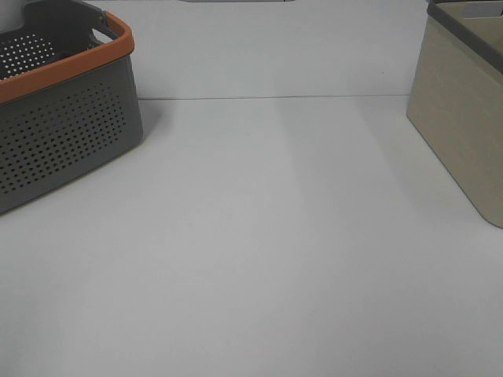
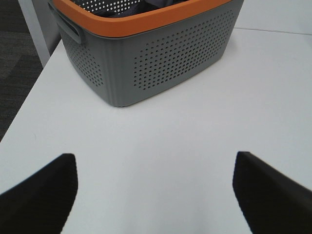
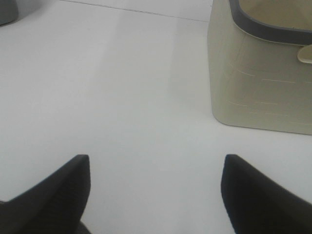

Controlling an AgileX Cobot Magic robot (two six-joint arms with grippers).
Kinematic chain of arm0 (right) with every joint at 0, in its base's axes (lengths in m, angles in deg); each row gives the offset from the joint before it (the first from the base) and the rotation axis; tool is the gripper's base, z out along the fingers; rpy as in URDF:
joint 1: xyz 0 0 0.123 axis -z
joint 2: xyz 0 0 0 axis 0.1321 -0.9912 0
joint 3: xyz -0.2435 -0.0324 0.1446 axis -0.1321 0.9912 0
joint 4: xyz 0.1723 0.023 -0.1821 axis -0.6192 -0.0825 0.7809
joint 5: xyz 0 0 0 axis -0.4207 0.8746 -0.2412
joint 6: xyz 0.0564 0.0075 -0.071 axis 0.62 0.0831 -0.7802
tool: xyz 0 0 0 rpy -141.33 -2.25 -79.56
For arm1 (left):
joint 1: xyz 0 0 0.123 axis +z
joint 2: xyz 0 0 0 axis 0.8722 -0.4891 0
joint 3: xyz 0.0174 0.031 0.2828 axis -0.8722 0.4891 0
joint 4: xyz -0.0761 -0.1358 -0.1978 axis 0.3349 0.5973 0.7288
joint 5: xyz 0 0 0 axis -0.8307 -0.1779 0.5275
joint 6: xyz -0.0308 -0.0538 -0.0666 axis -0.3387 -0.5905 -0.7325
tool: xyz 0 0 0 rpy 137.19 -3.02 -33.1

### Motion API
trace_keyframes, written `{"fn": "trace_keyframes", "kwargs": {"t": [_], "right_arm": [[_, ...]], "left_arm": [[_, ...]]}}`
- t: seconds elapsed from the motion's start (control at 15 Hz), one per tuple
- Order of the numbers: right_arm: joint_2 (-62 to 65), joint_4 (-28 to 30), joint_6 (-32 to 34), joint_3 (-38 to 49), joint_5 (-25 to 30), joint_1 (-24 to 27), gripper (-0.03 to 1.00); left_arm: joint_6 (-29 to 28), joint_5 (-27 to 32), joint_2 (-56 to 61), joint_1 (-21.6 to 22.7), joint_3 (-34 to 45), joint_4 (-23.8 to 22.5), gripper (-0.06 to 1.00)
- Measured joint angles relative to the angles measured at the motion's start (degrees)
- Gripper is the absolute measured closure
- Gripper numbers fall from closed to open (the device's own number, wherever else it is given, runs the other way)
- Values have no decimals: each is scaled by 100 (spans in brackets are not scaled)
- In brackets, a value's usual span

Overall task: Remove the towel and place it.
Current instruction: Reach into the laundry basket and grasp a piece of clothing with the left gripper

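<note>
A dark purplish-grey towel (image 2: 146, 6) shows only as a bit of dark cloth inside the grey perforated basket with an orange rim (image 2: 165, 58), at the far left of the exterior view (image 1: 63, 126). Most of the towel is hidden by the basket walls. My left gripper (image 2: 156, 190) is open and empty above the white table, short of the basket. My right gripper (image 3: 156, 190) is open and empty above the table, near the beige bin. Neither gripper shows in the exterior view.
A beige bin with a dark grey rim (image 1: 464, 118) stands at the far right, also in the right wrist view (image 3: 263, 83). The white table (image 1: 259, 236) spans the space between basket and bin. The table's left edge (image 2: 29, 97) drops to dark floor.
</note>
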Motion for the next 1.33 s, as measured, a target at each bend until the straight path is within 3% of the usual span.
{"fn": "trace_keyframes", "kwargs": {"t": [0.27,0.53,0.93,1.33], "right_arm": [[0,0,0,0,0,0,23],[0,0,0,0,0,0,23],[0,0,0,0,0,0,23],[0,0,0,0,0,0,23]], "left_arm": [[-344,-126,-149,0,-447,-550,14],[-1301,-733,-1564,0,-922,-1134,15],[-2475,-2172,-4051,0,-1782,-1134,18],[-3971,-3209,-7374,0,-3541,-1134,19]]}}
